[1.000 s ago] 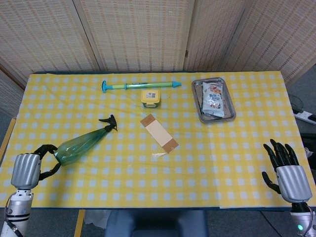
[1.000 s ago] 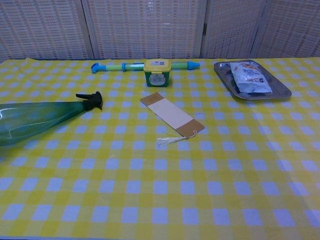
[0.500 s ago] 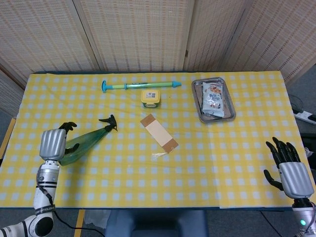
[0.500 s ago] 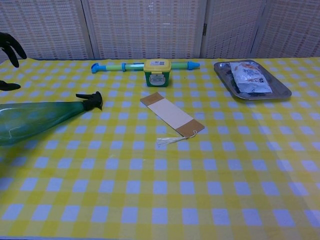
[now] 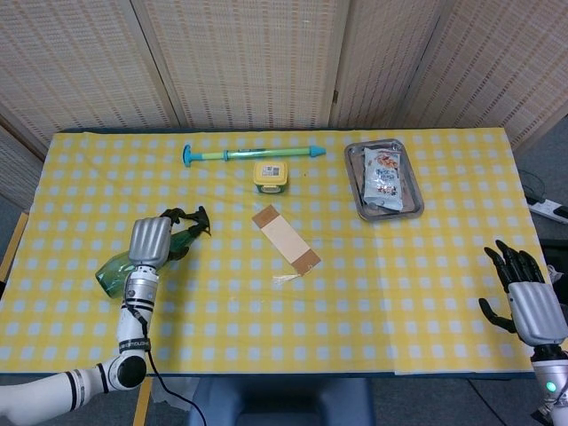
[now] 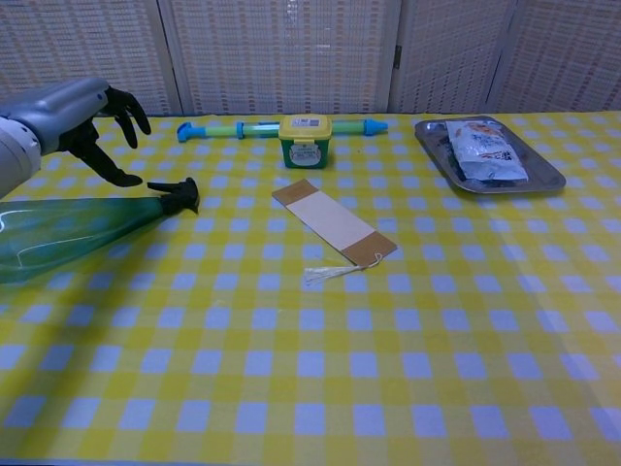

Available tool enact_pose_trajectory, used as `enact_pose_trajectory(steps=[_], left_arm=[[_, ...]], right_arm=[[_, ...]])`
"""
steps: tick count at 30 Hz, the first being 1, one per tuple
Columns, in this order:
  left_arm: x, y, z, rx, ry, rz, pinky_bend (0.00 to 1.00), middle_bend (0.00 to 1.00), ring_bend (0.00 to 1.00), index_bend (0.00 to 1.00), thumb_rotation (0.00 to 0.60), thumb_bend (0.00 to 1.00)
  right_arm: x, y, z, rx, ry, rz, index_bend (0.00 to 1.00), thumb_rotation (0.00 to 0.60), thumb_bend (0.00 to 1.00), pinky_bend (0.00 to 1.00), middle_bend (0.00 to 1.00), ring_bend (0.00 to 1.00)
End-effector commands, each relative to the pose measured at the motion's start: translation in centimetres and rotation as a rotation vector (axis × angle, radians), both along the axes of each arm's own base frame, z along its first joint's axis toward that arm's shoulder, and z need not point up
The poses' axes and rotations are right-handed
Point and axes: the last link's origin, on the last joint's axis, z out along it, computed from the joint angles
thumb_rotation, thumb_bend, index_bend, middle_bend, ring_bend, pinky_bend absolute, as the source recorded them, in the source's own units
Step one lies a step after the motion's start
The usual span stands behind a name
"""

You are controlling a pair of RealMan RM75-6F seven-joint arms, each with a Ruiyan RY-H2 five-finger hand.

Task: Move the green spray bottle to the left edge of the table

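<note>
The green spray bottle [image 5: 111, 273] lies on its side at the left of the yellow checked table, its black nozzle [image 5: 197, 222] pointing right and away. The chest view shows the bottle [image 6: 78, 233] at the left edge of the frame. My left hand [image 5: 151, 238] hovers over the bottle's neck with its fingers [image 6: 124, 105] spread and curved downward. In the chest view the left hand [image 6: 68, 116] is above the bottle and holds nothing. My right hand [image 5: 532, 306] is off the table's front right corner, fingers apart and empty.
A long blue-green tube toy [image 5: 253, 153] lies at the back, with a yellow-lidded green tub [image 5: 271, 176] in front of it. A brown bookmark card [image 5: 286, 239] lies mid-table. A metal tray [image 5: 390, 213] at the back right holds a snack packet [image 5: 383, 176].
My left hand has travelled from the table's front left edge rightward and inward to above the bottle's neck. The bottle has stayed put. My right hand has sunk slightly.
</note>
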Motion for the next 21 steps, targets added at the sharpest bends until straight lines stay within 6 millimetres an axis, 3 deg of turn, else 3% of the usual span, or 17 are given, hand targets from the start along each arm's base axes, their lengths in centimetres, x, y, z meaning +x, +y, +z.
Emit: enact_pose_trajectory(steps=[1, 8, 21], left_arm=[[0.5, 0.8, -0.7, -0.008, -0.011, 0.018, 1.0, 0.44, 1.0, 0.37, 0.6, 0.22], [0.5, 2.4, -2.4, -0.047, -0.024, 0.064, 1.0, 0.42, 1.0, 0.36, 0.6, 0.22], [-1.6, 3.6, -4.0, -0.062, -0.026, 0.129, 1.0, 0.42, 1.0, 0.35, 0.6, 0.22]], right_arm=[[-0.2, -0.3, 0.3, -0.001, -0.009, -0.008, 0.0, 0.6, 0.39, 0.0, 0.0, 0.0], [-0.6, -0.6, 0.9, -0.008, -0.029, -0.016, 0.0, 0.6, 0.39, 0.0, 0.0, 0.0], [-0.7, -0.7, 1.0, -0.014, -0.033, -0.021, 0.0, 0.6, 0.39, 0.0, 0.0, 0.0]])
